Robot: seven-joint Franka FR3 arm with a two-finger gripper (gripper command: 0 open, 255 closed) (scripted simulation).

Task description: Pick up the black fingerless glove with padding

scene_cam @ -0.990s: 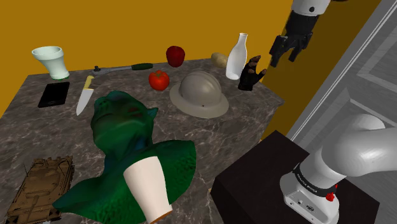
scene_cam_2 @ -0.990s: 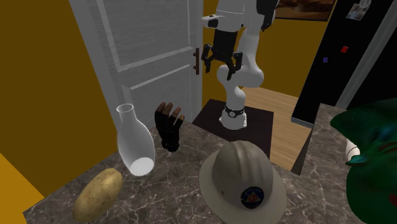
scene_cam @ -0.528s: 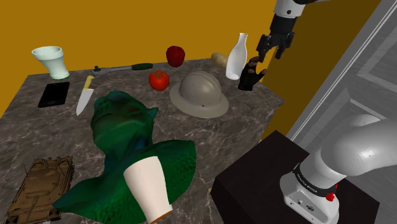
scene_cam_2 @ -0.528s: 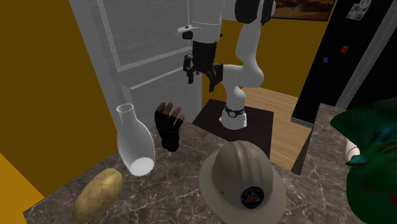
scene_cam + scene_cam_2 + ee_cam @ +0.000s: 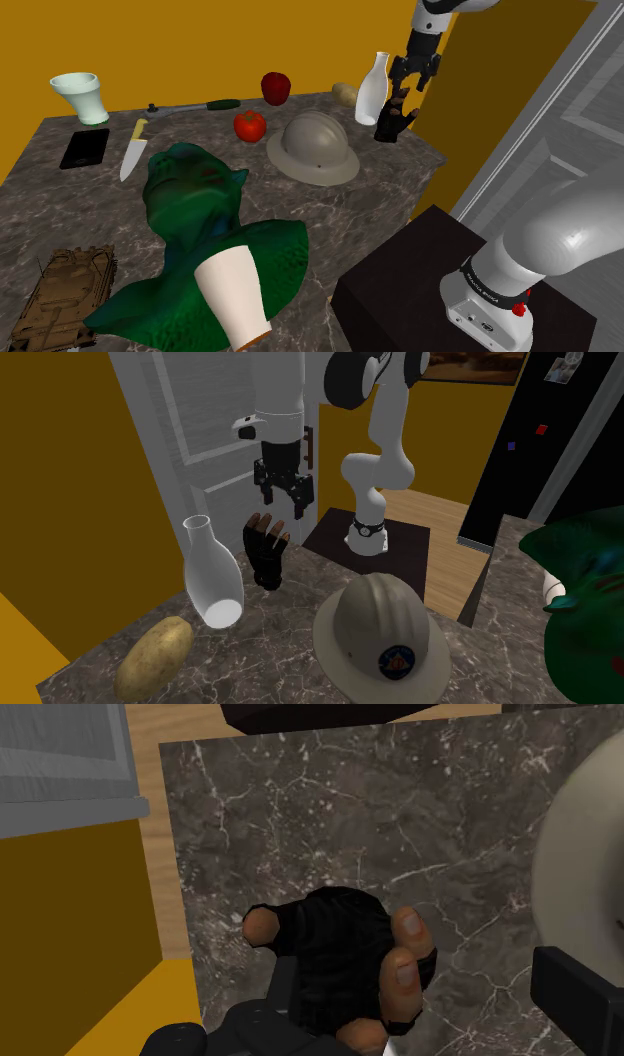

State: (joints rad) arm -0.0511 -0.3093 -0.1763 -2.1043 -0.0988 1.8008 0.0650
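Black glove [image 5: 266,552] upright beside white bottle [image 5: 212,577], gripper [image 5: 284,504] above.

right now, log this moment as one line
phase: pre-grasp | hand: open, above glove | glove: upright on table, beside white bottle, not held

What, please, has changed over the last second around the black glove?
The tool, open, moved toward the shoulder view's left and down, to just above the glove. Nothing was grasped. The glove, white bottle and hat stayed put.
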